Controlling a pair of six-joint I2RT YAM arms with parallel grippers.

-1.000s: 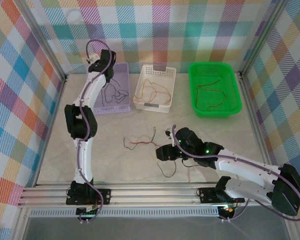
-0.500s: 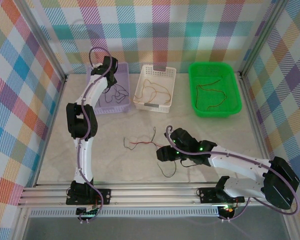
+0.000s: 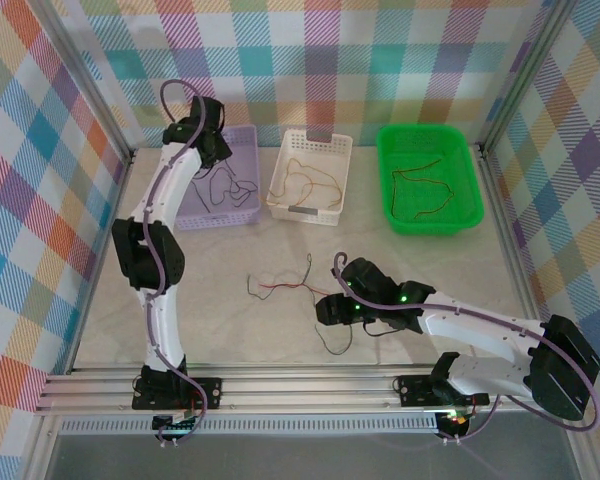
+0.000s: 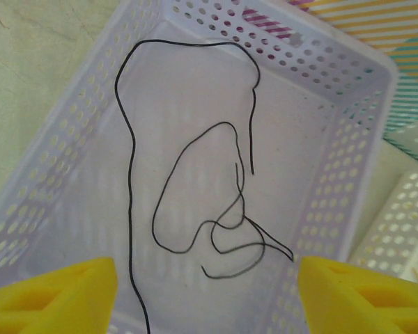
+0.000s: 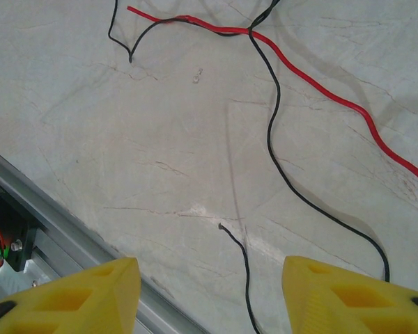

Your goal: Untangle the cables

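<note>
Right gripper: hung part open, empty; judged black cable limp, light; favoured loose end, clear of red cable.

Inside the purple basket, the black wire runs off the bottom edge beside my left fingers, themselves cut off below. Well apart from that basket, the red wire is cut by the right edge.

Purple basket, white basket and green basket line the far side; nearer table lies open around thin cables.
</note>
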